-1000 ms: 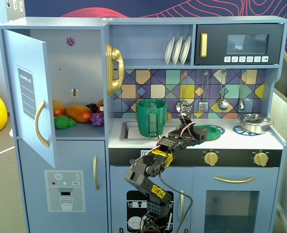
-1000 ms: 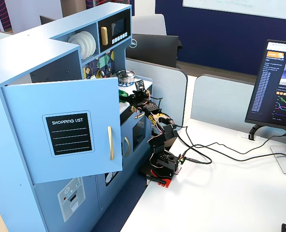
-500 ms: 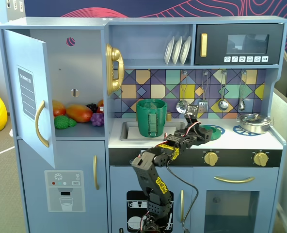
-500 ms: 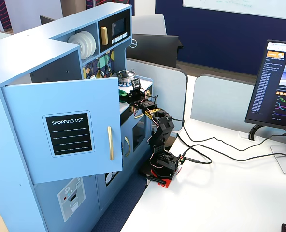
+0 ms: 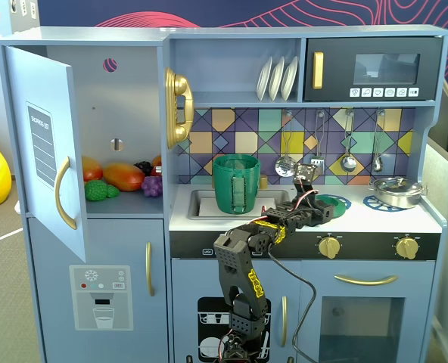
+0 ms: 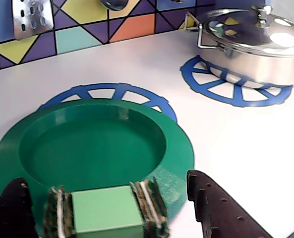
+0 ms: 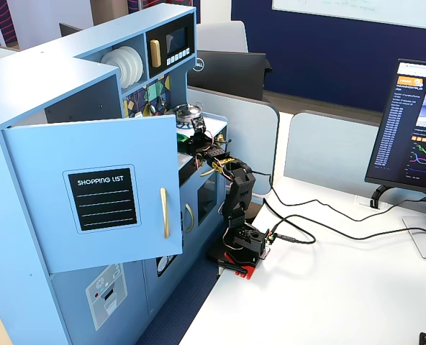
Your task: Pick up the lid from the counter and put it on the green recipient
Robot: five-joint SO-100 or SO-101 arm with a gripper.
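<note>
The open cupboard door [image 7: 105, 198] reads "SHOPPING LIST". In the wrist view the gripper [image 6: 107, 208], jaws parted and empty, flanks the lid [image 6: 92, 148] lying hollow-side up at 6 o'clock; its near edge is cut off. The green recipient [image 5: 236, 184] stands at the lid's 9 o'clock in a fixed view.

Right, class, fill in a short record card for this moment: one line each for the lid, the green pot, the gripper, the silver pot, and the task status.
lid: lying on the counter over a blue burner mark, hollow side facing up
green pot: upright in the sink, mouth uncovered
gripper: open, fingers either side of the lid's near rim
silver pot: on the other burner mark, metal lid on
status: lid not yet lifted
</note>
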